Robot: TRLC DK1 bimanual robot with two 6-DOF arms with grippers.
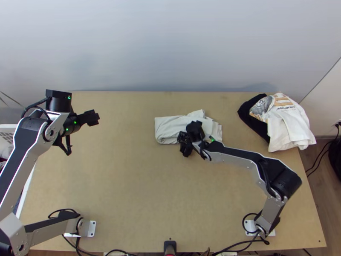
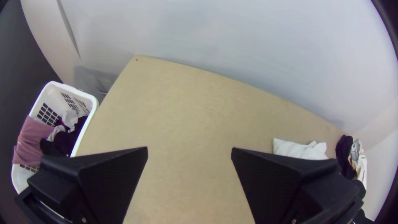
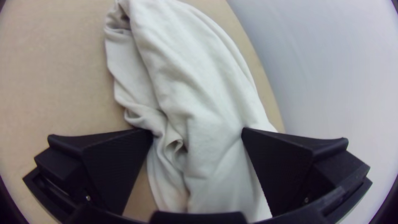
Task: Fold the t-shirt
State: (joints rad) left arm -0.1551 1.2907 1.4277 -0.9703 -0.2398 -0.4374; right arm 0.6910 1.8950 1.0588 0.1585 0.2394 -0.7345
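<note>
Creases ripple through the soft, pale t-shirt, folded on the wooden counter, partly hidden beneath my spread right claw; my left claw gapes well apart from it.

The t-shirt lay on the far half of the surface, a little right of its middle. To its right, well apart, a pile of clothes occupied the far right corner. A wall stood behind the far edge. Beyond the left edge was a basket with garments in it. The right hand was at the shirt's near side, cloth between its parted fingers; the left hand was over the surface's far left part.
</note>
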